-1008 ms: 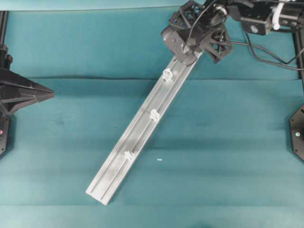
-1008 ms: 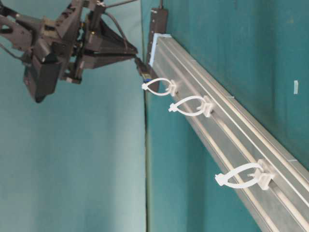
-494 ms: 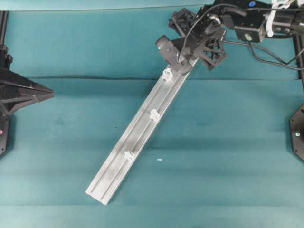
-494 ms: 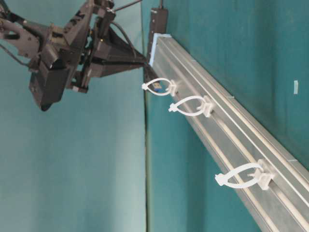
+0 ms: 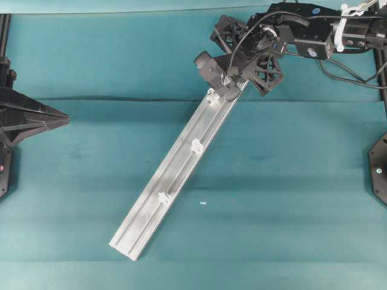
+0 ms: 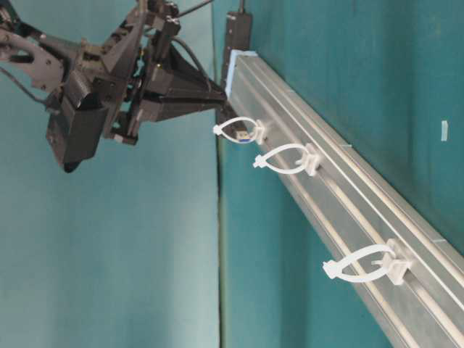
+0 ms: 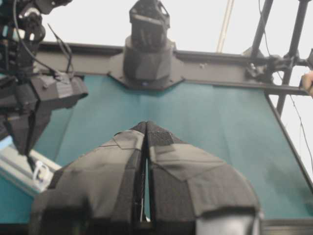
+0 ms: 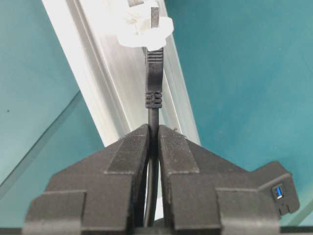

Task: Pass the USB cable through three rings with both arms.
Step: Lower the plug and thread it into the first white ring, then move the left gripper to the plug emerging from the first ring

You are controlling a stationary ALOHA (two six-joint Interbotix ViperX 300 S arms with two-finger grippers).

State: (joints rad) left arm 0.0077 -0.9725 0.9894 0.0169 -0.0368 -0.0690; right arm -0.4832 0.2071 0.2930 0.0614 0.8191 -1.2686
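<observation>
The right claw is pinching the USB cable just behind its plug, feeding it into the first ring — next, pushing it through cleanly; the left claw is waiting, closed and empty.

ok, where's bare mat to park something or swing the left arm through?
Bare mat lies either side of the rail, widest on the side away from the parked left gripper. Crowded at the rail's top end: right gripper, USB cable, first ring, hub.
</observation>
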